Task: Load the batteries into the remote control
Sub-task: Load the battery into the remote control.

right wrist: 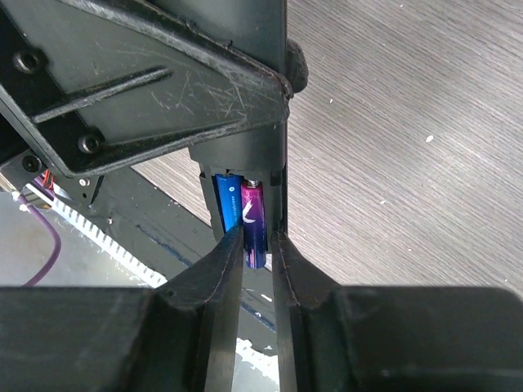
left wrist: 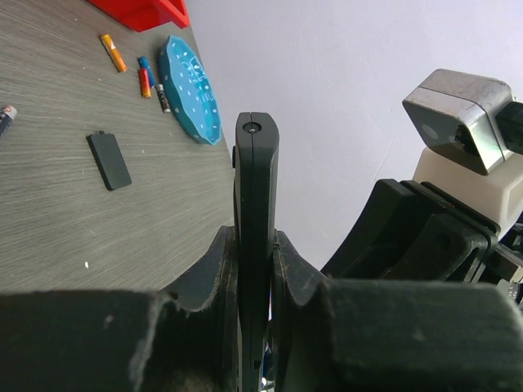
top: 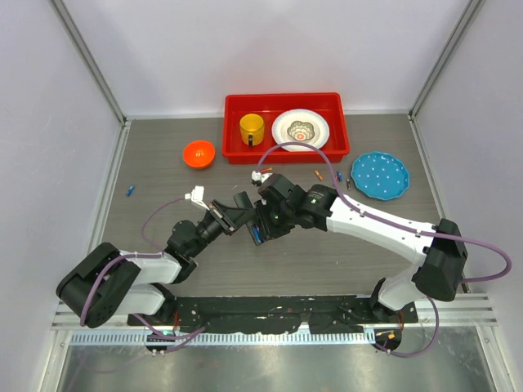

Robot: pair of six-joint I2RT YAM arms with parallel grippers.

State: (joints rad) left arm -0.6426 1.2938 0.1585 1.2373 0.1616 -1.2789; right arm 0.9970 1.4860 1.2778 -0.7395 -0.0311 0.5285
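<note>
- Left wrist view: the left gripper is clamped on the remote control, a slim flat black plastic bar seen edge-on and upright. The bar's lower part is hidden between the matt black fingers.
- Left wrist view: a flat black rectangular cover lies alone on the grey wood-grain table. Beyond it, loose batteries in orange, blue and red lie just beside the scalloped teal plate. Only a corner of the red plastic tray shows, cut off by the top edge.
- Right wrist view: the right gripper pinches the lower end of the purple battery, a slim glossy cylinder, with the jaws nearly together.
- Right wrist view: the purple battery lies in the remote control's open compartment, next to a blue battery. The upper ends of both show just below a scratched black housing with screw heads. Whether the purple battery is fully seated cannot be told.
- Top view: both grippers meet above the middle of the table. The remote control shows as a dark slanted bar between the black fingers, with a blue sliver in its lower part.
- Top view: the tray holds a yellow mug and a white dish. A glossy orange bowl sits to the left of the tray.
- Top view: a lone small battery lies well apart, near the left wall. Pale panel walls enclose the table.
</note>
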